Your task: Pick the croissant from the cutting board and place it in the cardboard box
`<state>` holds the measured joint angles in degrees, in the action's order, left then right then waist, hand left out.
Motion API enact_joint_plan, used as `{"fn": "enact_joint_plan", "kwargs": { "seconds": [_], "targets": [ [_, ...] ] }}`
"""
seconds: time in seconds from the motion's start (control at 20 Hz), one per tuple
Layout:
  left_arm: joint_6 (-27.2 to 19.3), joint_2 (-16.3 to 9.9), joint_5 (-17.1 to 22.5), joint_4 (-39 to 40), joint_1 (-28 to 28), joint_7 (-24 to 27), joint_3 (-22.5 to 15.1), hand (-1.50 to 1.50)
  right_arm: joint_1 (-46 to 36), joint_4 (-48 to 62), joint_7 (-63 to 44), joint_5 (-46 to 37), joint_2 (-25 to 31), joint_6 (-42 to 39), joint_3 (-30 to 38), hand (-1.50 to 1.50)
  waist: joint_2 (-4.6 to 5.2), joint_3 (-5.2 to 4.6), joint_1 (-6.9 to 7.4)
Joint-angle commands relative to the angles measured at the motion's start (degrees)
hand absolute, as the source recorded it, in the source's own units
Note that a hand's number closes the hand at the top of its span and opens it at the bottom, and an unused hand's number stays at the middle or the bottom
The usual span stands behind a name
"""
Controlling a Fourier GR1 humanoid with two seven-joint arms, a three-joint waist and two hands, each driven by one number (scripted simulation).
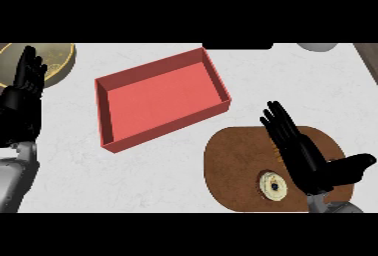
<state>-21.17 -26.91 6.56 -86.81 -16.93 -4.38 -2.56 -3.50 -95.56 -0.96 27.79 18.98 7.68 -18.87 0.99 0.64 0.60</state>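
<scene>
**Head view: right hand poised over the board**

Head view: the right hand [306,155] hangs above the brown cutting board [236,165] with fingers straight and thumb spread, holding nothing, apparently ready for a grasp. Just beside its palm, on the board's near part, lies a small pale round item [272,185], seemingly a bagel, partly hidden by the hand. The red box [159,97] sits open-topped to the upper left, apart from the board, ready to receive the croissant. The left hand [26,75] rests open at the left edge, over a tan plate [63,57].
</scene>
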Motion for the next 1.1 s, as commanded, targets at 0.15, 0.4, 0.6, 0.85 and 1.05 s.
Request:
{"fn": "enact_joint_plan", "kwargs": {
  "seconds": [0.15, 0.4, 0.6, 0.85, 1.05],
  "targets": [
    [3.0, -5.4, -3.7, 5.0, 5.1, -1.6, -0.2, 0.0, -5.7, 4.5, 2.0, 8.1, 10.7, -25.2, 3.2, -1.5, -0.31, -0.42, 1.01],
    [4.1, -4.7, -4.8, 7.6, 8.7, -2.9, -3.2, 0.0, -13.6, -0.8, 12.4, -16.8, 24.6, -29.9, 0.4, -1.5, -1.26, -0.55, 2.11],
    [4.0, -4.0, -5.3, 9.4, 9.3, -1.3, -3.2, 0.0, -6.3, 15.7, 32.9, -10.7, 21.4, -40.7, 2.4, -1.5, 0.7, -0.02, 1.6],
    [4.6, -3.3, -5.9, 9.2, 10.4, 0.5, -4.3, 0.0, -11.4, 25.5, 48.7, -16.8, 23.5, -48.4, 3.5, -1.5, 0.31, -0.11, 3.05],
    [4.5, -3.5, -5.9, 11.0, 9.7, 0.5, -3.3, 0.0, -16.3, 28.1, 55.0, -27.1, 28.2, -41.6, 2.8, -1.5, 0.2, -0.25, 2.76]
  ]
}}
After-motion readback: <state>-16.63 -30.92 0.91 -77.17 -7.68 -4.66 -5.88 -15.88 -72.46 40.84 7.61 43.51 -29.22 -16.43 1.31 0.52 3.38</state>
